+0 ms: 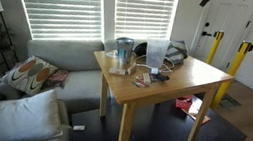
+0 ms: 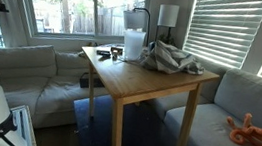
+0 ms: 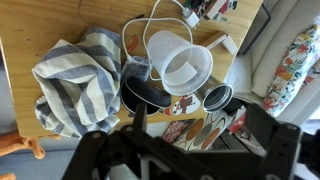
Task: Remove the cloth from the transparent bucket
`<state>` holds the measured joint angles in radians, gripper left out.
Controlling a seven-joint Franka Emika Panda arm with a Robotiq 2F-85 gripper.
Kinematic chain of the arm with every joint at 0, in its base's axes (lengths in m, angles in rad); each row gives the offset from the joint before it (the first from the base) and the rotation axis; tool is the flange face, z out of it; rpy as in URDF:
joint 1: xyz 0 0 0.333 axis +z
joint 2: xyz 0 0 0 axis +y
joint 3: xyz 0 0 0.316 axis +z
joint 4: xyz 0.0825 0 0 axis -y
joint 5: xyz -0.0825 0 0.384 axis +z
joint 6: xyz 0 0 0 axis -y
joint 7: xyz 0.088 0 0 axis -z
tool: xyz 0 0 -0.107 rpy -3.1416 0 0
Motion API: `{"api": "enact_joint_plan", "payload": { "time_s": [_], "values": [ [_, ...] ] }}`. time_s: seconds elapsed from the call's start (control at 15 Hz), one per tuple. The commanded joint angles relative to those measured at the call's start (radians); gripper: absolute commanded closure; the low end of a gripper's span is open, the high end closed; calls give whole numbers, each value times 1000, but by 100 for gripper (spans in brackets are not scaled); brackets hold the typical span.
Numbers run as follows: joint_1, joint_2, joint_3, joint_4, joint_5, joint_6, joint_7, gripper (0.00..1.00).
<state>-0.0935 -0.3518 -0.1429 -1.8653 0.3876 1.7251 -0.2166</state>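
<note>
The grey-and-white striped cloth [image 3: 72, 82] lies in a crumpled heap on the wooden table [image 3: 30, 30], beside the transparent bucket and outside it. It shows in both exterior views [image 1: 176, 53] [image 2: 171, 58]. The transparent bucket [image 3: 180, 60] stands upright, and looks empty from above; it shows in both exterior views [image 1: 154, 53] [image 2: 134, 33]. My gripper [image 3: 185, 150] hangs high above the table with its dark fingers spread wide and nothing between them. It touches neither the cloth nor the bucket.
A black bowl [image 3: 145, 92] and a silver metal canister [image 3: 218, 98] [image 1: 121, 52] stand close to the bucket. Patterned printed sheets [image 3: 200, 130] lie by the table's edge. A grey sofa [image 1: 61, 66] wraps round the table, and yellow stands [image 1: 236, 67] are beyond it.
</note>
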Motion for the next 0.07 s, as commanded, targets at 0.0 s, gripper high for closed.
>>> {"api": "enact_joint_plan", "payload": {
  "time_s": [0.0],
  "values": [
    [13, 2, -12, 3, -5, -1, 1, 0]
  ]
}}
